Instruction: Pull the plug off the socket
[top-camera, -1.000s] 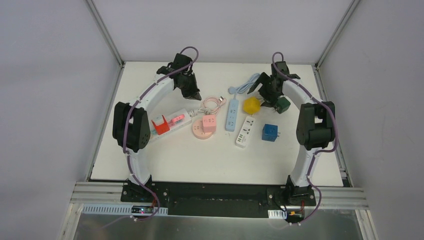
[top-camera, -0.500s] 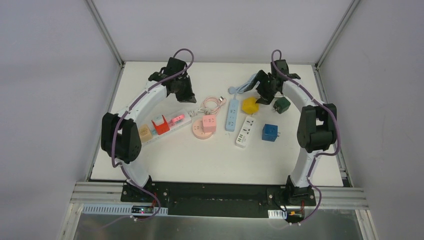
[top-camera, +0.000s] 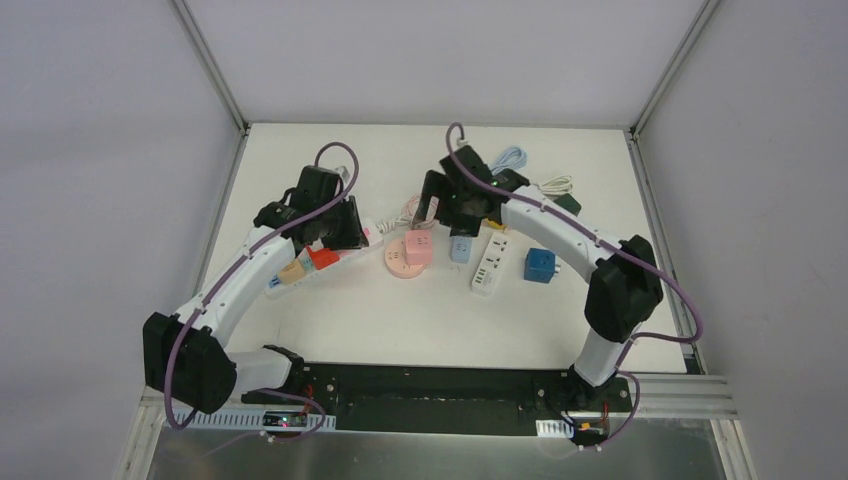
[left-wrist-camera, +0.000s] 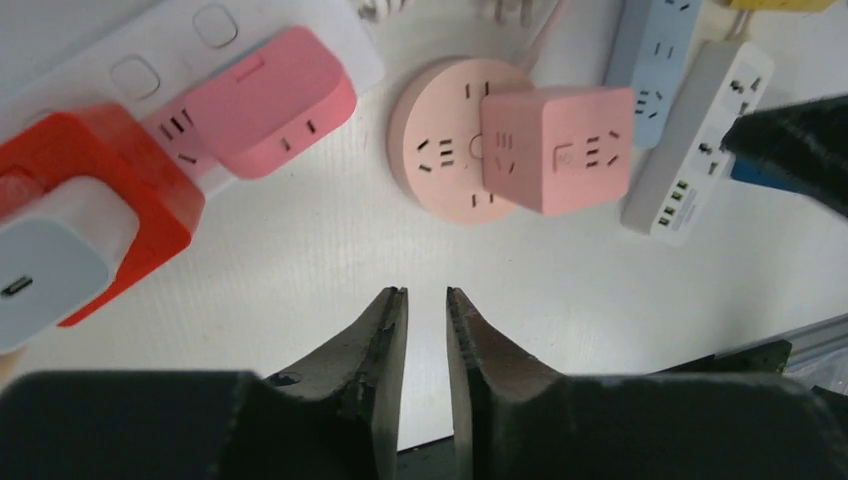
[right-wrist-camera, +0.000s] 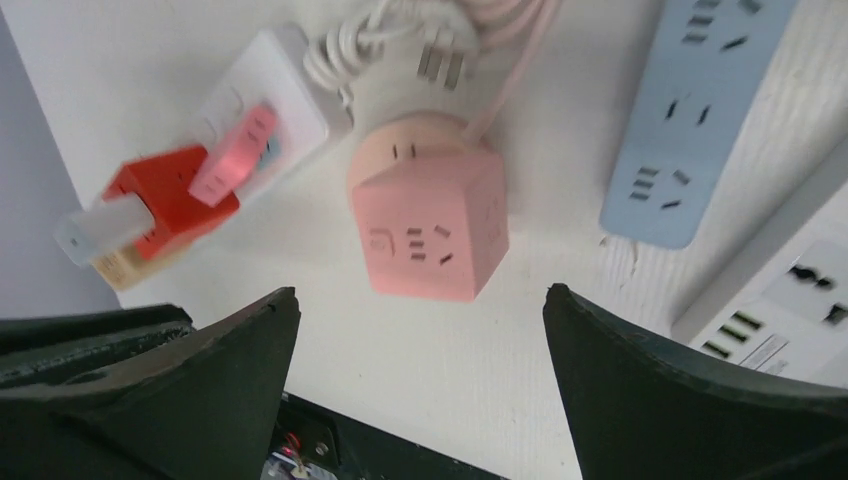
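A pink cube plug (top-camera: 418, 247) sits plugged on a round pink socket (top-camera: 398, 262) at mid-table. It also shows in the left wrist view (left-wrist-camera: 555, 148) on the socket (left-wrist-camera: 435, 155), and in the right wrist view (right-wrist-camera: 430, 225). My right gripper (top-camera: 450, 205) hovers just behind and above the cube, jaws wide open and empty (right-wrist-camera: 420, 290). My left gripper (top-camera: 340, 225) is over the white power strip (top-camera: 345, 245), jaws nearly together and empty (left-wrist-camera: 427, 292).
The white strip carries a pink adaptor (left-wrist-camera: 265, 115), a red adaptor (left-wrist-camera: 110, 190) with a white charger (left-wrist-camera: 50, 265), and a beige one (top-camera: 291, 270). A blue strip (top-camera: 461, 247), a white strip (top-camera: 490, 265), a blue cube (top-camera: 540, 265) and a green cube (top-camera: 568, 203) lie to the right.
Both arms swung forward from the back of the table. The right gripper came left over the pink cube; the left gripper came forward over the white strip.
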